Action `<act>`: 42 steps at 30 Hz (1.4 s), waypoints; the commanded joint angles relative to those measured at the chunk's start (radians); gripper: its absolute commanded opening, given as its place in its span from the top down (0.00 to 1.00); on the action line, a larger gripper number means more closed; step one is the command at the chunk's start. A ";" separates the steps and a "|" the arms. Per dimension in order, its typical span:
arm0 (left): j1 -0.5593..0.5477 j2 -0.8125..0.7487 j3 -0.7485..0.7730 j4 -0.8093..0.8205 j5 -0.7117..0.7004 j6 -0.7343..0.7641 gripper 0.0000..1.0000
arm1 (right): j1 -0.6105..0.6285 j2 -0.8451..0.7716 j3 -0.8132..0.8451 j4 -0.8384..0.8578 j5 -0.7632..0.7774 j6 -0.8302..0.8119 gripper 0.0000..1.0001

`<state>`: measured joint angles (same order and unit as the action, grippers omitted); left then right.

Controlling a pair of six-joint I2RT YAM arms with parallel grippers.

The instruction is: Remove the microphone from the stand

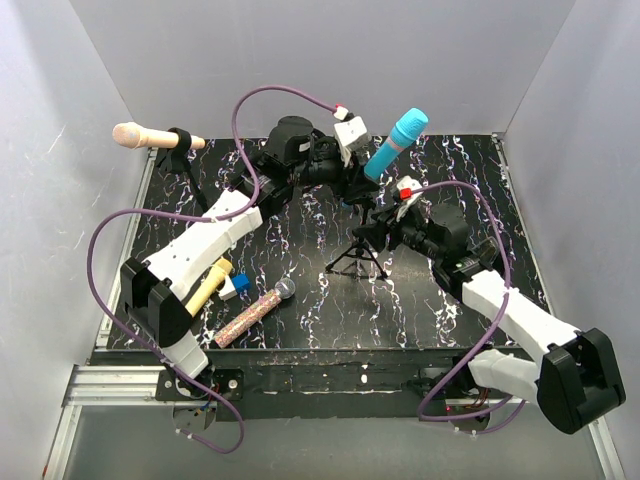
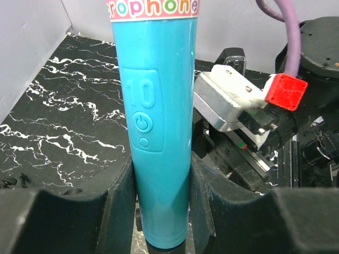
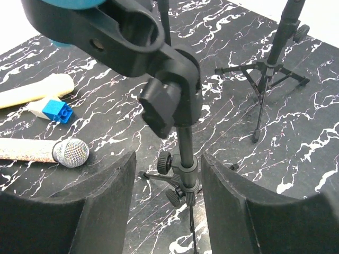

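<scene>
A turquoise microphone (image 1: 396,142) sits tilted in the clip of a black tripod stand (image 1: 357,262) at the table's middle. My left gripper (image 1: 360,178) is shut on the microphone's lower body; in the left wrist view the microphone (image 2: 159,106) fills the gap between both pads of the gripper (image 2: 161,206). My right gripper (image 1: 372,237) is open around the stand's pole, below the clip. In the right wrist view the pole (image 3: 185,153) stands between the fingers of the gripper (image 3: 168,201) with a gap on each side, and the clip (image 3: 127,37) is above.
A second stand (image 1: 185,165) at the back left holds a beige microphone (image 1: 140,135); it also shows in the right wrist view (image 3: 270,63). A glittery pink microphone (image 1: 255,312), a cream microphone (image 1: 207,288) and a blue brick (image 1: 240,284) lie front left.
</scene>
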<state>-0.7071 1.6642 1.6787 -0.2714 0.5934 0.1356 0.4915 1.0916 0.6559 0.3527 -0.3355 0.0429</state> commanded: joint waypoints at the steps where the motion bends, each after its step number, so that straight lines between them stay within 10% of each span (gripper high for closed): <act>1: 0.014 0.000 0.030 -0.012 0.019 -0.034 1.00 | 0.004 0.030 -0.002 0.083 0.029 0.040 0.43; 12: 0.015 0.023 0.048 0.152 -0.023 -0.128 1.00 | 0.004 0.111 -0.015 0.104 0.061 0.040 0.98; 24: 0.047 0.072 0.122 0.057 -0.034 -0.295 1.00 | 0.005 0.106 -0.036 0.098 0.053 -0.078 0.99; 33: 0.023 -0.018 -0.039 0.261 0.080 -0.042 1.00 | 0.012 0.125 -0.044 0.088 0.033 -0.103 0.99; 42: 0.037 0.006 -0.026 0.245 0.009 -0.240 1.00 | 0.013 0.107 -0.033 0.059 0.026 -0.115 0.99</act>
<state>-0.6758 1.7172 1.6726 -0.0891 0.6380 -0.0486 0.4988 1.2156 0.6128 0.4088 -0.2974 -0.0566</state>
